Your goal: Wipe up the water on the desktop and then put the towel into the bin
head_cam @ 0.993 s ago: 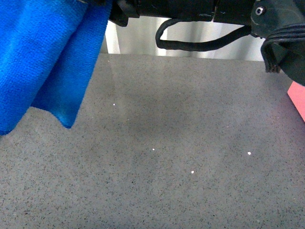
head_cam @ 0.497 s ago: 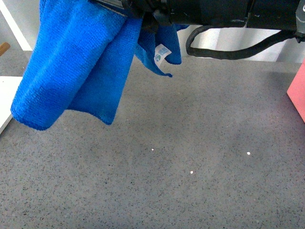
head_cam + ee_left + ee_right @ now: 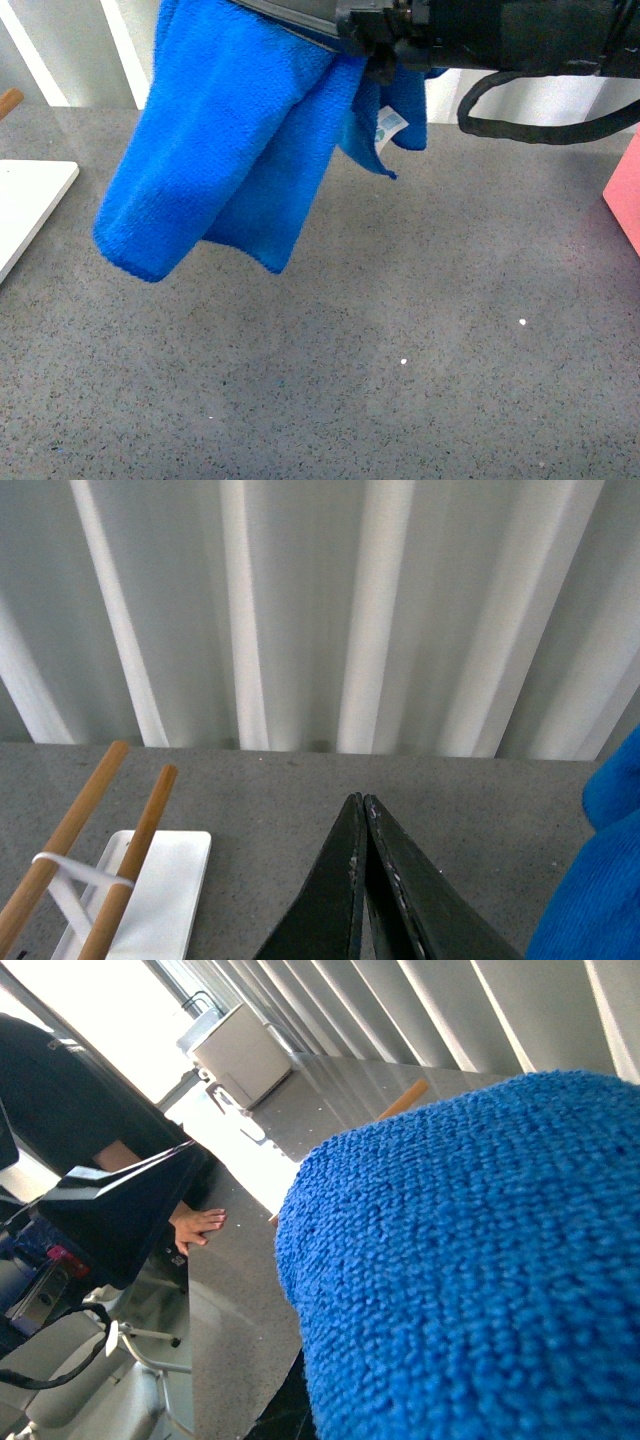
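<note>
The bright blue towel (image 3: 230, 140) hangs folded from my right gripper (image 3: 365, 45) at the top of the front view, its white tag (image 3: 391, 124) dangling, well above the dark-grey speckled desktop (image 3: 420, 330). My right gripper is shut on the towel, which fills the right wrist view (image 3: 480, 1270) and hides the fingers. My left gripper (image 3: 362, 802) is shut and empty, held over the desktop (image 3: 270, 790), with the towel's edge (image 3: 600, 900) beside it. No bin is in view.
A flat white board (image 3: 25, 205) lies at the left edge; in the left wrist view it (image 3: 150, 890) carries a rack with two wooden rods (image 3: 120, 870). A pink object (image 3: 625, 200) is at the right edge. A person's hand (image 3: 200, 1225) rests on the desktop's near edge.
The right arm has carried the hanging towel to the right and slightly lower across the front view; the white board at the left has come into sight.
</note>
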Motion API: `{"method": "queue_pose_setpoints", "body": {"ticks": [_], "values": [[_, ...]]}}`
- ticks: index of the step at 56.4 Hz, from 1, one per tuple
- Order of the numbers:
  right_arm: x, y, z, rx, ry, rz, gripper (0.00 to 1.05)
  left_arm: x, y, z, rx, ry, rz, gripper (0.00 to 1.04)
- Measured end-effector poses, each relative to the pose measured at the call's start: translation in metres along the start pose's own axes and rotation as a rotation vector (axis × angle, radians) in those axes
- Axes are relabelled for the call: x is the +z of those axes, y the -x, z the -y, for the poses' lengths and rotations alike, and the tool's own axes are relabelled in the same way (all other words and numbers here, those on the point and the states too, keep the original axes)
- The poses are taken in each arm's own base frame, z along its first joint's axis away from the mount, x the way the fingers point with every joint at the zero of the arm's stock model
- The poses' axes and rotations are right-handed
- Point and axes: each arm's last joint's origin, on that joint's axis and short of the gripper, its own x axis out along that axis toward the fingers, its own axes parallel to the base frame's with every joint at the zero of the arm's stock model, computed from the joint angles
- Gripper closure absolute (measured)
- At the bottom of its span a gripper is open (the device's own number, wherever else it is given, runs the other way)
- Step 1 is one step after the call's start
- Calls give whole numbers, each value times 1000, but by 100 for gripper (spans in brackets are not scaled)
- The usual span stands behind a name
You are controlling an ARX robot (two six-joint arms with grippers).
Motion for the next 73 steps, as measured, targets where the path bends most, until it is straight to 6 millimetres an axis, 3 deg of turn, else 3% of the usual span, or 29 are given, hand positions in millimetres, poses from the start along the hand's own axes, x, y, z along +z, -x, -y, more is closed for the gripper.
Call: {"method": "queue_pose_setpoints", "body": {"ticks": [26, 43, 73], "values": [[2, 5, 1, 6, 14, 15, 99, -22, 43, -22, 7, -1, 2, 101], [0, 6, 2, -6, 4, 2, 99, -34, 62, -23, 6, -1, 16, 101], [-9, 9, 5, -25, 3, -29, 99, -29, 82, -23, 5, -2, 35, 101]]}}
